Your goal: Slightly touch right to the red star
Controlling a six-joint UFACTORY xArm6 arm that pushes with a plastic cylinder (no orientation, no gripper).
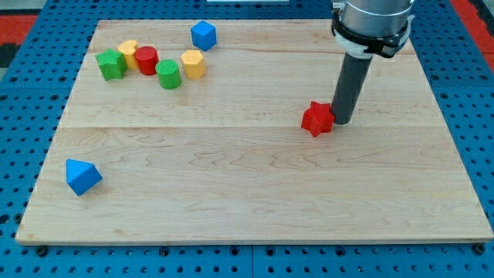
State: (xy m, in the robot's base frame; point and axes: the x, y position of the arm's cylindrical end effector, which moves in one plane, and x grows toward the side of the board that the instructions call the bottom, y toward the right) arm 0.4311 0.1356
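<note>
Right beside the red star (317,119), touching, rests my tip (342,122).

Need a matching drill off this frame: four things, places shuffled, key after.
Things:
1. red star
2. blue block with a pointed top
3. blue block with flat facets
4. my tip

Places:
A. near the view's top edge, right of the cluster of small blocks
B. right of the board's centre, with the rod at its right side
C. near the view's bottom-left corner of the board
D. at the red star's right side, seemingly touching it

Pairs: 1-B, 2-C, 3-A, 4-D
</note>
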